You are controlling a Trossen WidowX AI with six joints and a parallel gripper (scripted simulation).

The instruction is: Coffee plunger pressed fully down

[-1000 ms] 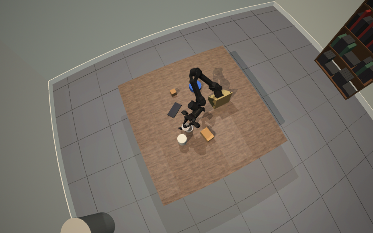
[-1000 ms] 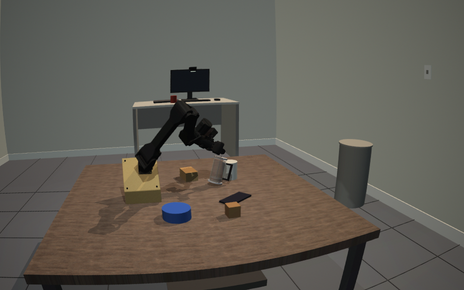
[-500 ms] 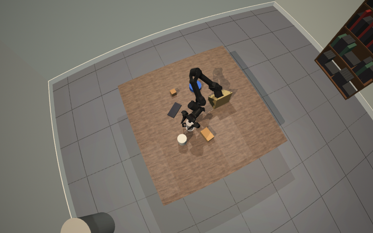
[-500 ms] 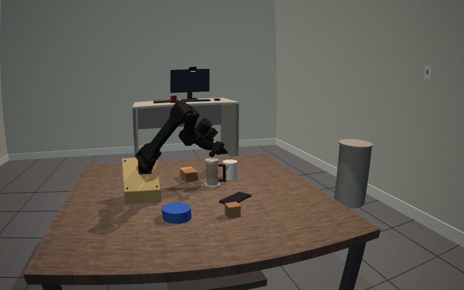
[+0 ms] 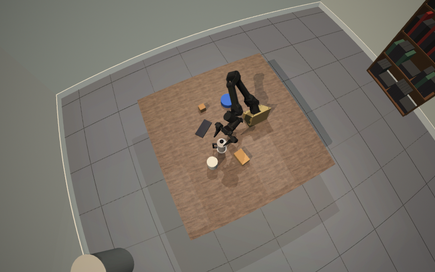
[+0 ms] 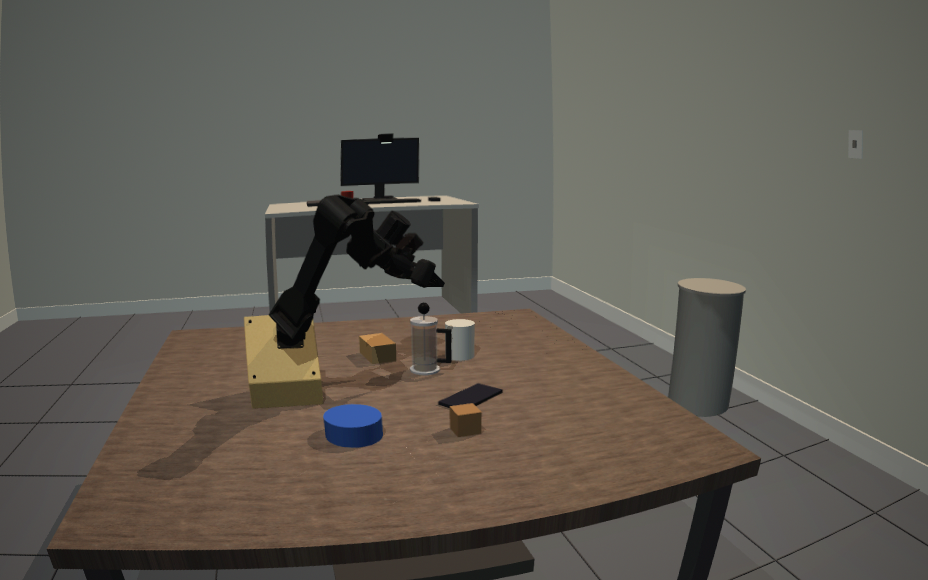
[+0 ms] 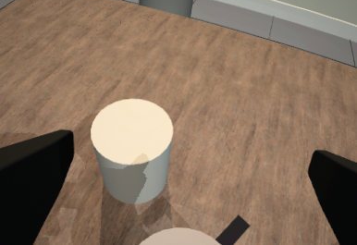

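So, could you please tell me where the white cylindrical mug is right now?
In the exterior view the white cylindrical mug stands upright on the wooden table, right of the glass coffee press, beside its black handle.

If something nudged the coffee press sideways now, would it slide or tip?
Probably tip: the coffee press is tall on a narrow base. Its clear wall looks like glass, so likely fragile. The side handle may make it pivot.

Wooden table with press, cup
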